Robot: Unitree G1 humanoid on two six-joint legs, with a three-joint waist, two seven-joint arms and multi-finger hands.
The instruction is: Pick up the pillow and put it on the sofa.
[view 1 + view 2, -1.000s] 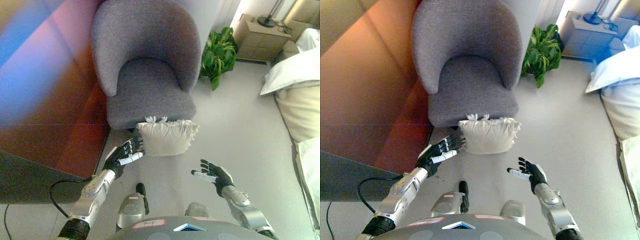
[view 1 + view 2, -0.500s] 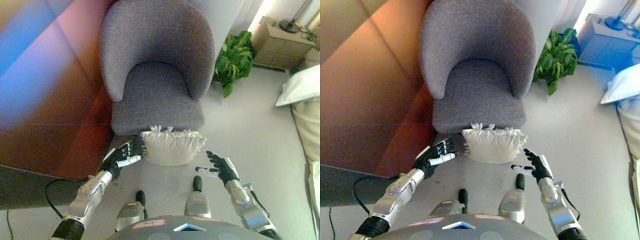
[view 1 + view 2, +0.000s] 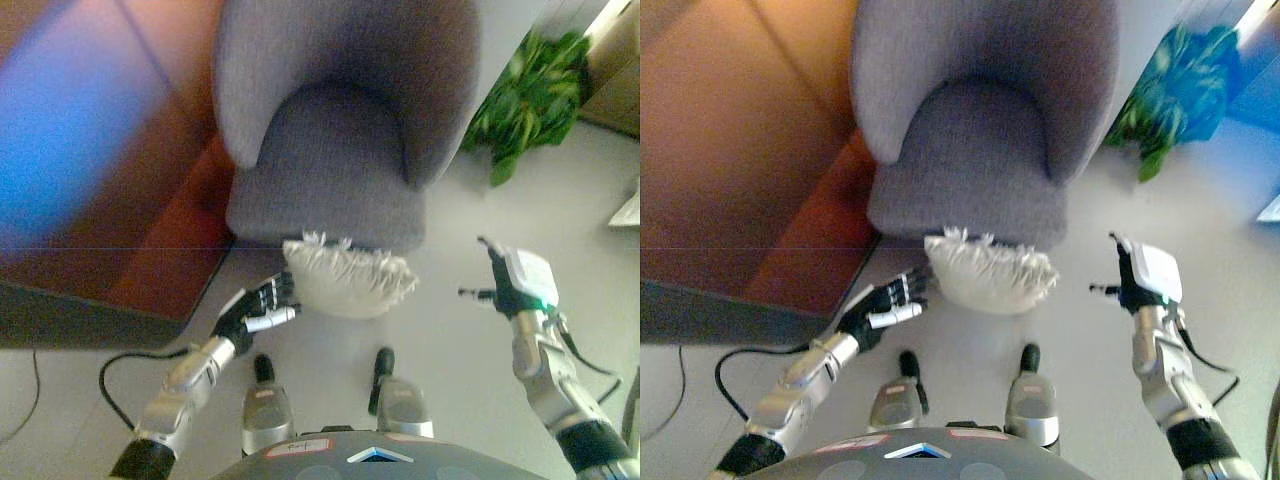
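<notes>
A cream pillow with a fringed top edge lies on the floor against the front of a grey armchair. My left hand is open, its fingers straight and reaching to the pillow's left edge; it also shows in the right eye view. My right hand is open and raised off to the pillow's right, apart from it, and shows in the right eye view too. The armchair seat is bare.
A wooden wall panel stands on the left next to the armchair. A green potted plant stands at the right of the chair. A white edge of bedding shows at far right. Grey floor lies between.
The camera has moved closer and shifted. My right hand has risen and swung out to the right of the pillow. My left hand stays at the pillow's left edge.
</notes>
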